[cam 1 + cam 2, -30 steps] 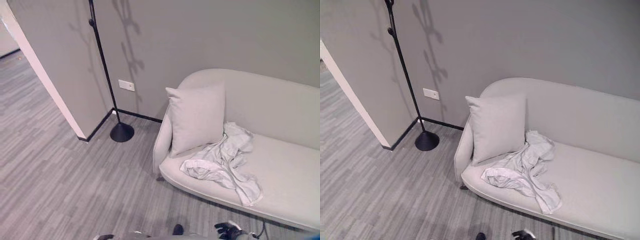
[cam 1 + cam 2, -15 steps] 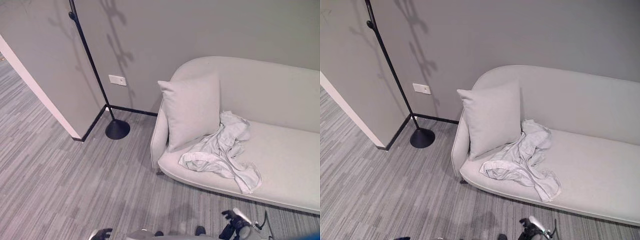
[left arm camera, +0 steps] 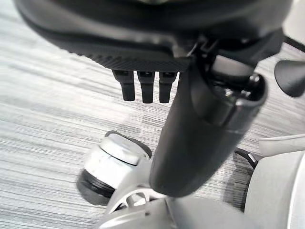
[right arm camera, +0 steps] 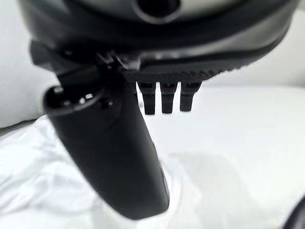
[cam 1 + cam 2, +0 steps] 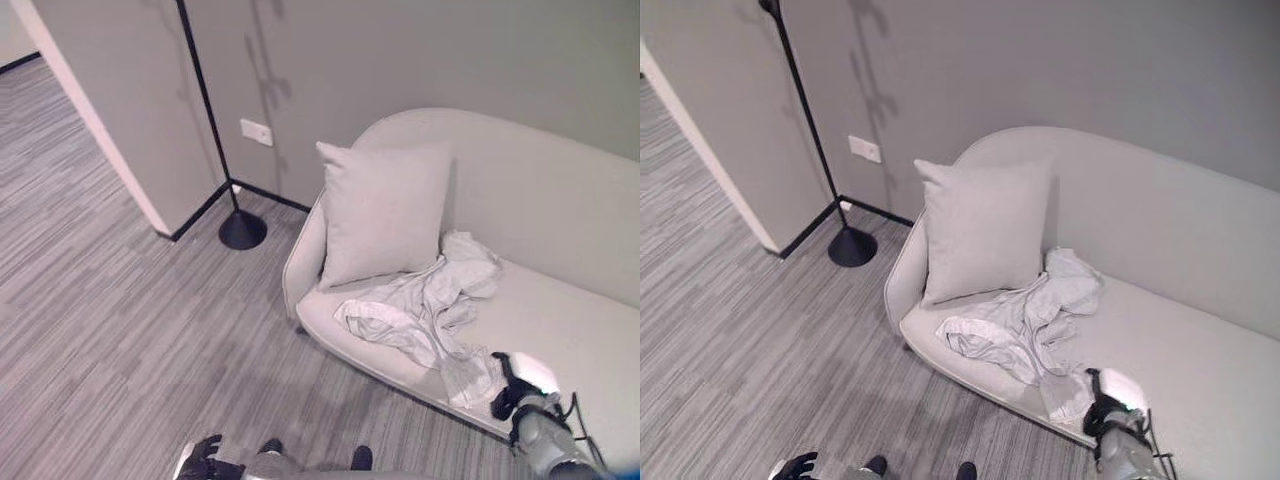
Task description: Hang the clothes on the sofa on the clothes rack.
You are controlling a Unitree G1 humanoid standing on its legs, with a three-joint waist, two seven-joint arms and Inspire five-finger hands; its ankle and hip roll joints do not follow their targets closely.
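One shirt [image 5: 430, 315] lies crumpled on the sofa [image 5: 560, 330]; I hover my right hand [image 5: 515, 385], fingers relaxed, beside its hem to grab it. Left hand [image 5: 205, 455] hangs released.

clothes [image 5: 425, 318] on sofa [image 5: 560, 330] right of pillow [image 5: 385, 210], clothes rack [image 5: 242, 229] left of sofa

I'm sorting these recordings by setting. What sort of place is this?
Probably a living room or lounge: a pale grey upholstered sofa with a matching square cushion, a crumpled white garment on its seat, and grey striped carpet.
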